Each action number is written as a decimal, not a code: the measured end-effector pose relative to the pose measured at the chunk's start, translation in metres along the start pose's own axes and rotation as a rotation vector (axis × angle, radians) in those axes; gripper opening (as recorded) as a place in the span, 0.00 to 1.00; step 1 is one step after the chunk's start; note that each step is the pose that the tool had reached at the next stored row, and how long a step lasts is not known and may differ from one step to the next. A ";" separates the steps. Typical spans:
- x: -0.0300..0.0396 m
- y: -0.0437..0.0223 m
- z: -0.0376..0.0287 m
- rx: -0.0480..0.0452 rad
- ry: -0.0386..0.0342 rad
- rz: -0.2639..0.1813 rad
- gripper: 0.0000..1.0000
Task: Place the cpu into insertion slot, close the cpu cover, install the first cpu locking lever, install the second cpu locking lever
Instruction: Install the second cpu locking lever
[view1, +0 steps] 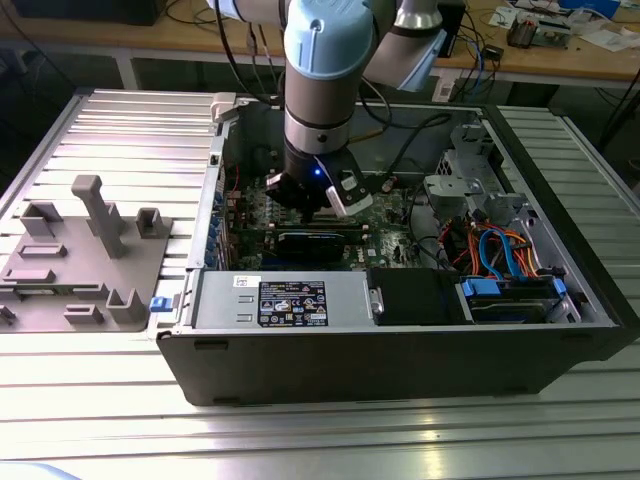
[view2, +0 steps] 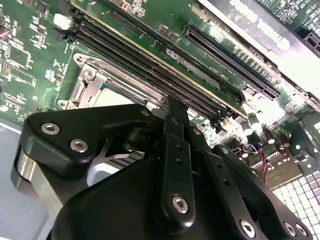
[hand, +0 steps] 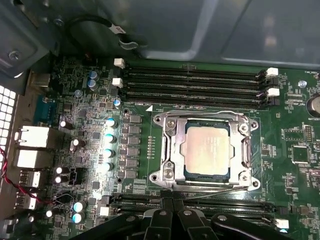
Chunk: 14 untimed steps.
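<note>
Ribbed metal tabletop (view1: 110, 130) carries an open computer case (view1: 400, 350), and a grey fixture block (view1: 85, 260) sits right beside it at the exterior view's left. Inside the case walls, the power supply (view1: 280, 300) lines the near edge and a drive bay with orange and blue cables (view1: 505, 255) crowds the exterior view's right, leaving the middle as the working pocket. Down into that pocket reaches the robot arm (view1: 320, 90), its wrist low over the green motherboard (hand: 90, 90).

In the first wrist view the insertion slot (hand: 207, 150) lies between two banks of long memory slots (hand: 195, 82), hemmed close on both those sides, with capacitors and small components beside a third. The cpu cover (hand: 172, 147) lies flat on the slot, its window framing the cpu (hand: 207, 148), which is seated inside. A thin locking lever (hand: 200, 112) runs along the frame's edge nearest the far memory bank.

The gripper (hand: 172, 207) hangs just above the near memory bank beside the socket, its fingers (view2: 175, 125) pressed together and holding nothing.
</note>
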<state>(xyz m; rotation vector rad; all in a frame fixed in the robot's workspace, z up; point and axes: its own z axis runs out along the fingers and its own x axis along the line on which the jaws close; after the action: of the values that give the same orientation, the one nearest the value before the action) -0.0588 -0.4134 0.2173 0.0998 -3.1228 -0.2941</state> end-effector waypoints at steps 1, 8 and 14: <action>0.0000 0.0000 0.0000 -0.0004 0.0002 0.000 0.11; 0.0039 -0.0002 0.0021 -0.0050 -0.0002 0.000 0.11; 0.0075 -0.0016 0.0101 -0.0090 0.0004 0.000 0.11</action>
<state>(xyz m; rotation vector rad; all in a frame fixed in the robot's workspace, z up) -0.0663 -0.4135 0.2070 0.0998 -3.1208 -0.3081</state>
